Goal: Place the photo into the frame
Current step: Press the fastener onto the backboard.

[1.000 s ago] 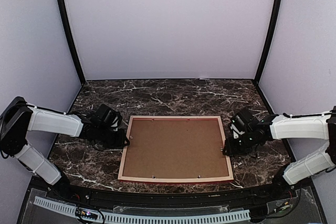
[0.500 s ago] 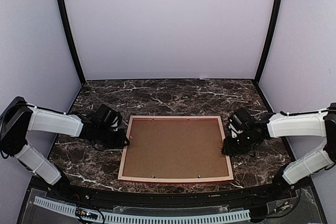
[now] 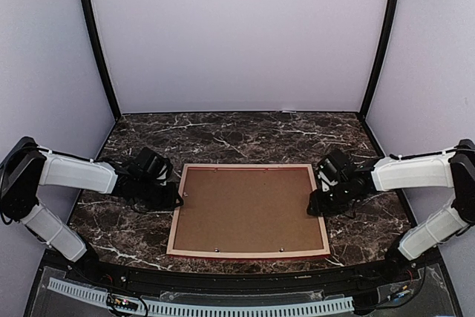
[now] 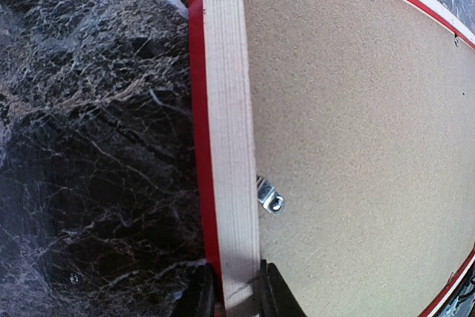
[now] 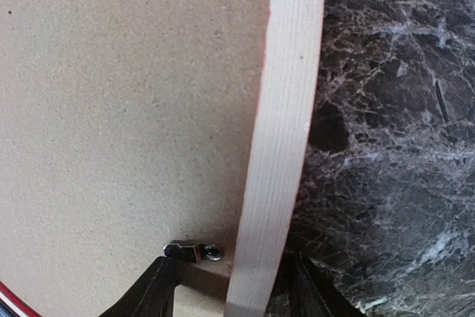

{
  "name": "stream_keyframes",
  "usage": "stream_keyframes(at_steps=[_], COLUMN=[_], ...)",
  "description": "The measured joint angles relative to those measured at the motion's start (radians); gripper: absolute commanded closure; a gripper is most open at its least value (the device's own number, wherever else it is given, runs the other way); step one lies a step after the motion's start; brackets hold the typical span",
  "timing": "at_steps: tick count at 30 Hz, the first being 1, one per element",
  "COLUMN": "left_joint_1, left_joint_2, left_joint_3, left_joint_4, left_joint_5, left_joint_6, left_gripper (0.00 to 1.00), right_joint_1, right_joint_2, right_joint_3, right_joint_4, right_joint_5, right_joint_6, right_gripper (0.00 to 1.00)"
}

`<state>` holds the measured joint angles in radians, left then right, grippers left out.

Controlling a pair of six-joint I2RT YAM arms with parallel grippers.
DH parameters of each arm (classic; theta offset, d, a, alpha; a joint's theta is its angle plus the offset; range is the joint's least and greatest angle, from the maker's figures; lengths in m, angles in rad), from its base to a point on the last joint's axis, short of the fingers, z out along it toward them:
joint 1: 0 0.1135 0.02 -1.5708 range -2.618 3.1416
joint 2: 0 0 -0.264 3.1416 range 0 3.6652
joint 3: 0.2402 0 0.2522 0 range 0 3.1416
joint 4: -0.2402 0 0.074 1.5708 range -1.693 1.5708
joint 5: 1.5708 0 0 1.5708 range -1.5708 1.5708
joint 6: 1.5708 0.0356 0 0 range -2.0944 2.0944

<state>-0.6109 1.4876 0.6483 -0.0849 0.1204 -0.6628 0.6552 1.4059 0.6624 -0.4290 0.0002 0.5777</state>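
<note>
The frame [image 3: 250,253] lies face down on the marble table, pale wood back up, red showing only at its edges. A brown backing board [image 3: 251,209] fills it. The photo is hidden. My left gripper [image 3: 177,200] is shut on the frame's left rail [image 4: 230,146], one finger on each side, just below a metal turn tab [image 4: 271,198]. My right gripper [image 3: 315,209] stands open astride the right rail [image 5: 286,131]. Its inner finger is over the board beside a metal tab [image 5: 194,250], and its outer finger is over the table.
Dark veined marble table [image 3: 245,135] surrounds the frame, with grey walls behind and at both sides. More small tabs sit along the frame's lower rail [image 3: 217,250]. A black ledge runs along the near table edge [image 3: 237,278].
My right gripper has moved left, from beside the frame to astride its right rail. The left gripper and the frame have stayed put.
</note>
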Motion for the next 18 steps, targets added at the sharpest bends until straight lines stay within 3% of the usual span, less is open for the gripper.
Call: stream_keyframes(at_steps=[18], left_joint_1=[0.000], left_joint_2=[0.000], left_joint_3=[0.000], left_joint_4=[0.000], left_joint_5=[0.000], left_joint_6=[0.001], left_gripper=[0.80], right_joint_1=[0.000], right_joint_2=[-0.026], right_joint_3=[0.005], right_joint_4=[0.054], right_joint_5=[0.002], right_joint_6=[-0.008], right_gripper=[0.41])
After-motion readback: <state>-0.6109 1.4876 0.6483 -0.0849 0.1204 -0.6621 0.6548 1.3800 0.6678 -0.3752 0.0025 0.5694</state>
